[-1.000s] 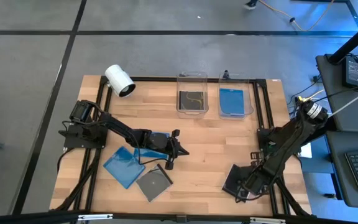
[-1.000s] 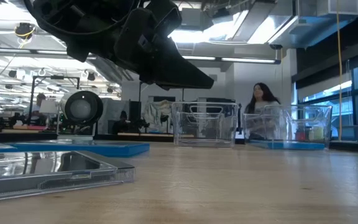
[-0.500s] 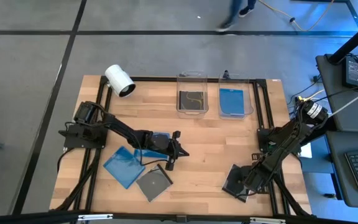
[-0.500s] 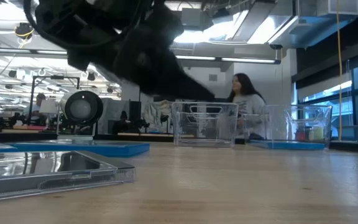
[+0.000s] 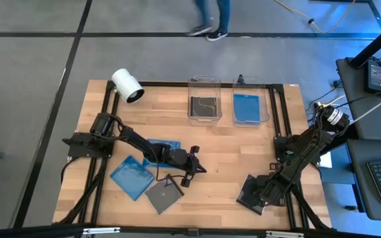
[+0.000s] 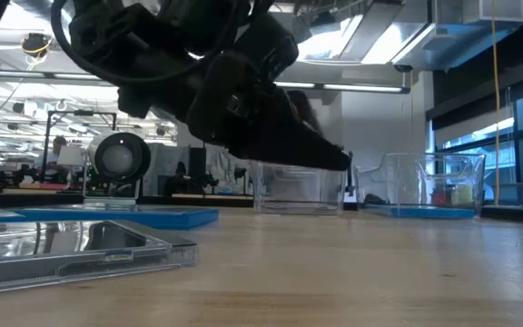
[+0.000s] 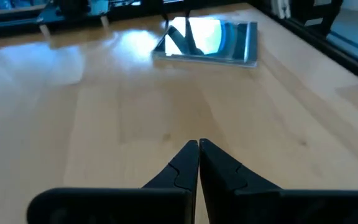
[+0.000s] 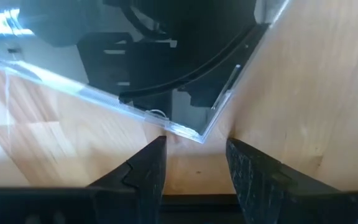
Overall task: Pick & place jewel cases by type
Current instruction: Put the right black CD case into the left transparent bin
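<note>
My left gripper (image 5: 200,166) is shut and hovers low over bare wood at mid-table (image 7: 199,144), just right of a grey jewel case (image 5: 164,196) and a blue one (image 5: 132,177); another blue case (image 5: 165,145) lies beneath its arm. My right gripper (image 5: 259,197) is open at the near right. Its fingers stand on either side of a corner (image 8: 204,137) of a dark jewel case (image 5: 247,188) lying flat, without plainly touching it. A dark case lies in one bin (image 5: 204,106) and a blue case in the other (image 5: 250,108).
A white cylindrical camera (image 5: 127,86) lies at the far left corner. The two clear bins stand side by side at the far edge. Black frame rails (image 5: 280,112) run along the table's sides. Bare wood lies between the two grippers. A person walks on the floor beyond the table.
My left gripper has moved toward the table's right and dipped lower, leaving the blue case beneath its arm more exposed. The person beyond the table has walked leftward.
</note>
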Motion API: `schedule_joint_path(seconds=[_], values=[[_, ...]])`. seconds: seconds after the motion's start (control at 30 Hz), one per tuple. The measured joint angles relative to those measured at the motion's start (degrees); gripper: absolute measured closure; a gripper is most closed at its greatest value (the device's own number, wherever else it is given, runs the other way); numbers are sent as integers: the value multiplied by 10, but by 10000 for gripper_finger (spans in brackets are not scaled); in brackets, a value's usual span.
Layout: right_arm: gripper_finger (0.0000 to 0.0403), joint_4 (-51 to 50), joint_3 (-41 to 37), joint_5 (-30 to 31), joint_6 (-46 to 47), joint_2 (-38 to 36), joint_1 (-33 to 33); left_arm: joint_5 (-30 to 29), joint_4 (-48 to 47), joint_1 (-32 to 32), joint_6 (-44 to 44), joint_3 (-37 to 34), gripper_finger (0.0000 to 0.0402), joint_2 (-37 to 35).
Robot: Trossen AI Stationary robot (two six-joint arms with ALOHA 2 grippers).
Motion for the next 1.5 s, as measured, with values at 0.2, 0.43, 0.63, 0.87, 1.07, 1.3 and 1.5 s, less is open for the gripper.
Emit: schedule_joint_path(seconds=[0.2, 0.43, 0.63, 0.87, 1.07, 1.3, 1.5], values=[[231, 0, 0, 2, 11, 0, 0, 0, -1, -10, 0, 9, 388, 0], [231, -1, 0, -28, 2, 1, -4, 0, -1, -14, 3, 9, 388, 0], [230, -20, 2, -39, 9, 1, -4, 0, -1, -13, 4, 9, 388, 0], [230, -116, 29, 2, 7, 2, 11, -2, -1, -13, 8, 9, 389, 0], [230, -146, 66, 54, -7, 1, 33, -4, -1, -13, 8, 9, 389, 0], [230, -121, 61, 61, -2, 0, 50, -5, -1, -13, 9, 9, 389, 0], [230, -101, 60, 74, -9, 0, 53, -5, -1, -13, 8, 9, 389, 0]])
